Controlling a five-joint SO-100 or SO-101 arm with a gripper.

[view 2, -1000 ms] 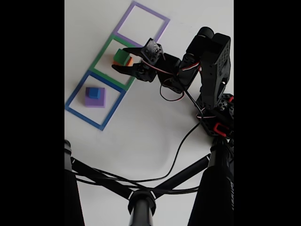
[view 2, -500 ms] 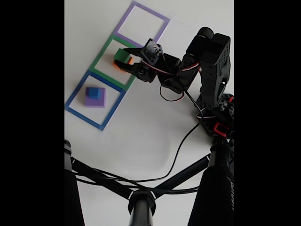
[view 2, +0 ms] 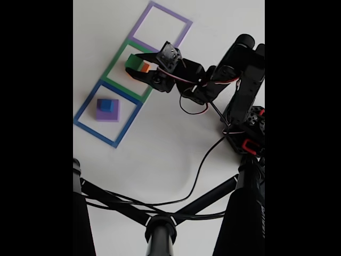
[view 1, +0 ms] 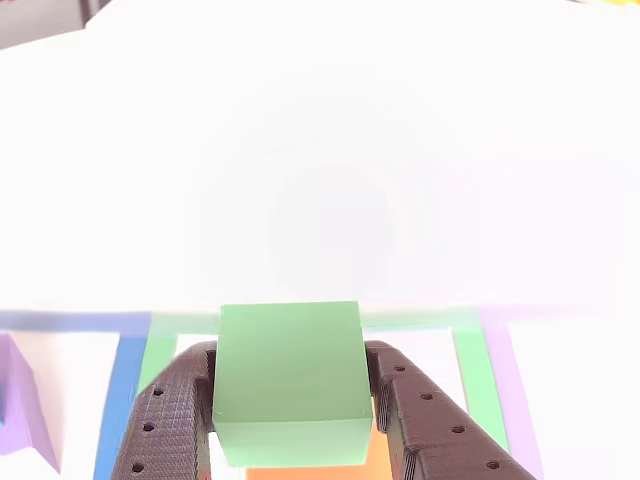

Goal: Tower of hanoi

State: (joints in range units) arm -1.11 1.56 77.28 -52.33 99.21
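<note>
At the left of the fixed view, a small blue cube [view 2: 107, 105] sits on a wider purple square block [view 2: 108, 110] inside the blue tape square [view 2: 85, 108]. Further right, the black gripper [view 2: 134, 68] clamps a green square block [view 2: 134, 62] over an orange one [view 2: 144, 68]. Whether they're touching, I can't tell. A shallow grip could let it tilt or slip.

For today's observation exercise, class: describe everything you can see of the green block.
The green block is a plain, matte, pale green cube with sharp edges and no markings. In the other view, one dark textured finger presses against each of its sides, so the gripper is shut on it. It sits level, with an orange block showing just beneath it. In the fixed view it lies inside the green tape square, the middle of three outlines. Whether it rests on the orange block or is lifted off cannot be told.
</note>
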